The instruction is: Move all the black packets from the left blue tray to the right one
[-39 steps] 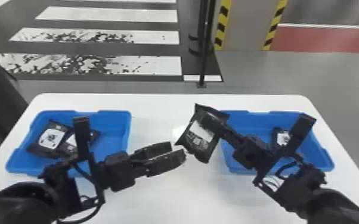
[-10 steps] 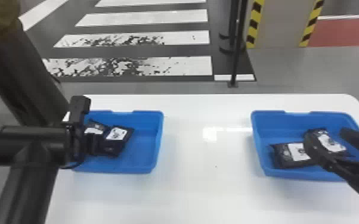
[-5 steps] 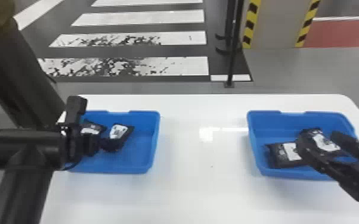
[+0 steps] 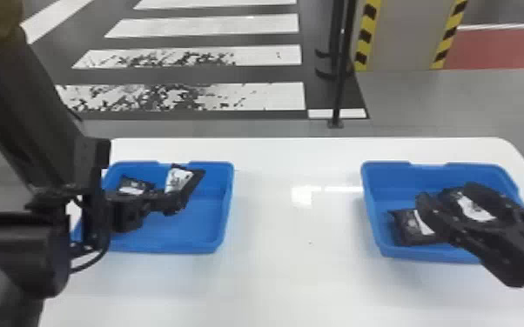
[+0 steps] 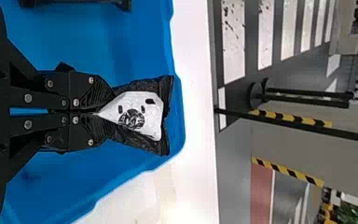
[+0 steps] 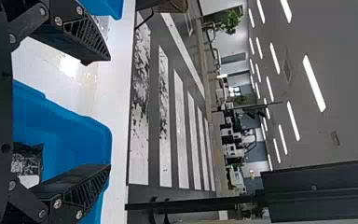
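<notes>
Fingers (image 5: 93,91) of the left gripper (image 5: 105,113) are being clamped on a black packet (image 5: 142,112) over the left blue tray (image 4: 187,230), a drop being risked should its pinched end slip.

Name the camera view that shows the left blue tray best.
Head view: it takes in most of the left blue tray, though the left arm covers one side. Left wrist view: a close part behind the left gripper and its packet. Right wrist view: a corner.
</notes>
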Available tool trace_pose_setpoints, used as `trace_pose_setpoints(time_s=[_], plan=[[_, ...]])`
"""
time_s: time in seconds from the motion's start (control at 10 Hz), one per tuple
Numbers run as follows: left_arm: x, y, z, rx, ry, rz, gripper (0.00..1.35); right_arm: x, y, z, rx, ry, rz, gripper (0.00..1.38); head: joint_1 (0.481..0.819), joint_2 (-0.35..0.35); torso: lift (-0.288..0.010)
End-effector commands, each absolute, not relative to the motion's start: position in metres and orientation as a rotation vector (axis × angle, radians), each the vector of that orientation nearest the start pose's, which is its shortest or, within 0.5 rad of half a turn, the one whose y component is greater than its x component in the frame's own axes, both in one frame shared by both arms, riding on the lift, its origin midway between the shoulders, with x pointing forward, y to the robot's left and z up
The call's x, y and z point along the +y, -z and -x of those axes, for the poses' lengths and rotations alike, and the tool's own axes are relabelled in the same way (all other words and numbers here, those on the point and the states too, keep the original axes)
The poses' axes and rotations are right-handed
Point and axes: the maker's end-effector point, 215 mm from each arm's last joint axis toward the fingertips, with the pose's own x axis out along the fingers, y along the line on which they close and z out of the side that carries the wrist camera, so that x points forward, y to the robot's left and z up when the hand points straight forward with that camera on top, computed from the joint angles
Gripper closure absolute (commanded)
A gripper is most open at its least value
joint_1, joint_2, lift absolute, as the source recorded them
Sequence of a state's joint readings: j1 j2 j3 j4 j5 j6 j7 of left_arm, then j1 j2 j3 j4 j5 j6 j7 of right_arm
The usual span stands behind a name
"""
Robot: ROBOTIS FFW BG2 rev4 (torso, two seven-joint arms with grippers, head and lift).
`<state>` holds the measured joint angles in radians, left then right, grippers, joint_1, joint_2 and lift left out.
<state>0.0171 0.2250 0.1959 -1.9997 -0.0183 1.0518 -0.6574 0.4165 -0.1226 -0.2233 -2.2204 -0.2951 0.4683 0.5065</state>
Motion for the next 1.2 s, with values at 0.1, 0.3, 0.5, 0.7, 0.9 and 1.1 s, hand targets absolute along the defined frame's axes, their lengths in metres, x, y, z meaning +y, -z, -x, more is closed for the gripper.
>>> trace_pose_setpoints(time_s=[0.1,0.3,0.5,0.7,0.9,1.1], plan=[[0.217,0.356,-0.479,0.554,0.525,0.067,1.12,-0.191,0.303,-0.447,0.166,-0.497,-0.178,0.22,0.695,0.07,-0.14],[0.15,0.338,-0.465,0.504,0.682,0.102,1.12,-0.157,0.299,-0.442,0.176,-0.572,-0.229,0.22,0.695,0.022,-0.14],[0.104,0.331,-0.453,0.492,0.792,0.129,1.12,-0.118,0.293,-0.437,0.185,-0.662,-0.29,0.22,0.695,-0.004,-0.14],[0.065,0.321,-0.441,0.478,0.888,0.146,1.12,-0.093,0.298,-0.437,0.211,-0.727,-0.361,0.22,0.695,-0.019,-0.14],[0.039,0.315,-0.431,0.473,0.955,0.15,1.12,-0.072,0.294,-0.438,0.219,-0.785,-0.407,0.22,0.695,-0.037,-0.14],[0.029,0.312,-0.427,0.472,0.982,0.151,1.12,-0.056,0.293,-0.441,0.223,-0.823,-0.426,0.22,0.695,-0.041,-0.14]])
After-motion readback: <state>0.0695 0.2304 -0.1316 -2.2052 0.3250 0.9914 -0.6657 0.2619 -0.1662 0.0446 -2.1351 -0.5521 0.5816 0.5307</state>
